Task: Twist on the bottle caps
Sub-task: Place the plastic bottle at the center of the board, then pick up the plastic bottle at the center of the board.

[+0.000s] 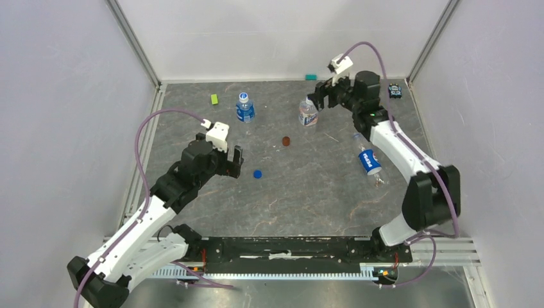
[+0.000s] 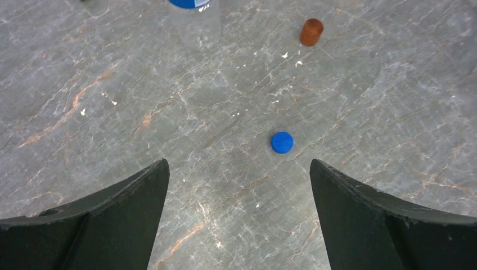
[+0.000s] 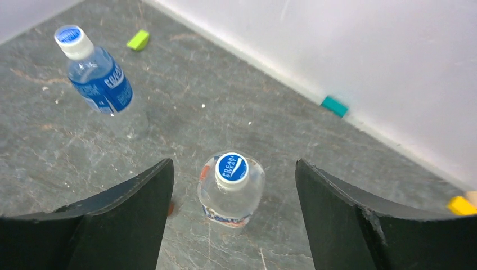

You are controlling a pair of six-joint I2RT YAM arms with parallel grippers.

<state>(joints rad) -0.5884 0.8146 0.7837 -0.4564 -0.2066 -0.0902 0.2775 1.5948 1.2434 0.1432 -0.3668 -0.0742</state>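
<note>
Hovering left hand (image 2: pixel 238 166) over counter (image 1: pixel 308 199), spread fully and gripping nothing, with blue cap (image 2: pixel 282 142) at 1 o'clock beyond fingertips. Hovering clear of capped upright bottle (image 3: pixel 230 197) with right hand (image 1: pixel 321 97), spread apart, touching nothing. Resting at 4 o'clock from that bottle: lying bottle (image 1: pixel 369 160).

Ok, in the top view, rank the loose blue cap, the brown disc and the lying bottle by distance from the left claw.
1. Blue cap, just to the right of the left claw.
2. Brown disc, farther out, mid-table.
3. Lying bottle, far over on the right side.
</note>
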